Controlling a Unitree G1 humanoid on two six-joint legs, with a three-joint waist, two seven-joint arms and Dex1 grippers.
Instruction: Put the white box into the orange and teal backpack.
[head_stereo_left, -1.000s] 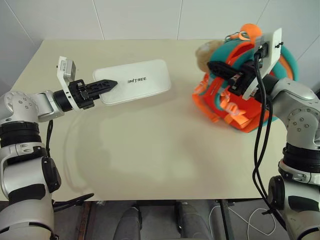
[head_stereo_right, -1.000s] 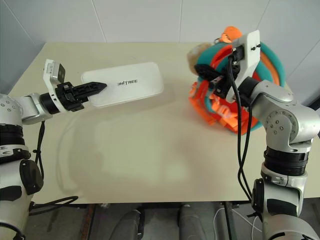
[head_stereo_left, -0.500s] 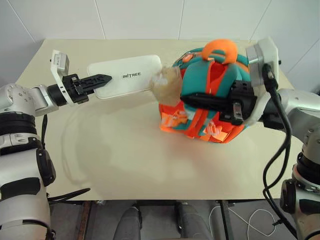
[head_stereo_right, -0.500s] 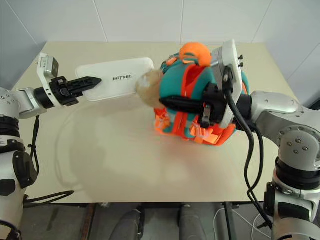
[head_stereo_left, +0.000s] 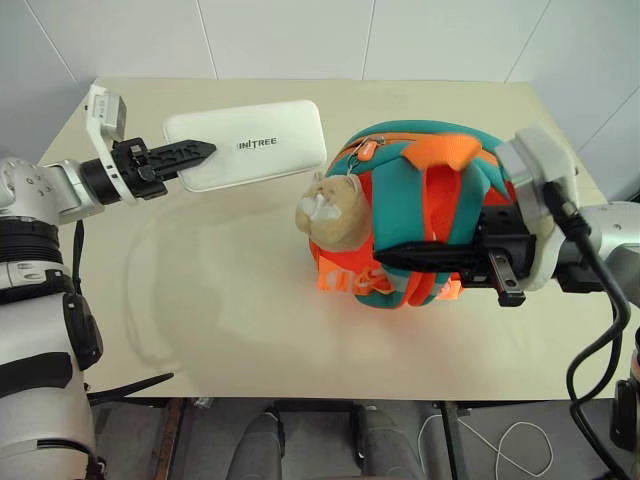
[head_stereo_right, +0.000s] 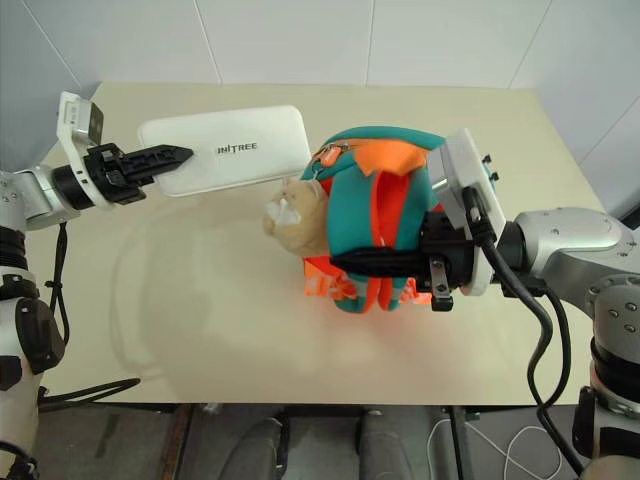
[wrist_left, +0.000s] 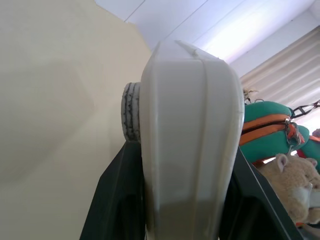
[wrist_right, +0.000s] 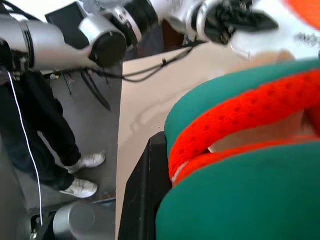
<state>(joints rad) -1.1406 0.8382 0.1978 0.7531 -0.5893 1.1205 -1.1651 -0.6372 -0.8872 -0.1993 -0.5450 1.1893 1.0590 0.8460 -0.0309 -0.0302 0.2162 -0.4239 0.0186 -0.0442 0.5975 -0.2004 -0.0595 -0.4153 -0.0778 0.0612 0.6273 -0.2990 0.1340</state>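
The white box (head_stereo_left: 262, 152) hangs level above the table's far left, and my left gripper (head_stereo_left: 205, 154) is shut on its left end. The left wrist view looks along the box (wrist_left: 186, 140), with a dark finger (wrist_left: 114, 200) on each side. The orange and teal backpack (head_stereo_left: 415, 190) stands upright at mid-table, just right of the box. Its tan plush charm (head_stereo_left: 330, 212) dangles toward the box. My right gripper (head_stereo_left: 386, 258) reaches in from the right, shut on the backpack's padded teal shoulder strap. One black finger (wrist_right: 142, 200) lies against the backpack's teal and orange fabric (wrist_right: 240, 200).
The beige table (head_stereo_left: 220, 300) has bare surface in front and to the left of the backpack. White walls close the far side. In the right wrist view a person's legs (wrist_right: 47, 135) in dark trousers and white shoes stand on the floor beside the table.
My right arm has drawn the backpack from the far right toward the table's middle and turned it upright, the charm now facing the box. The left gripper has raised the box slightly.
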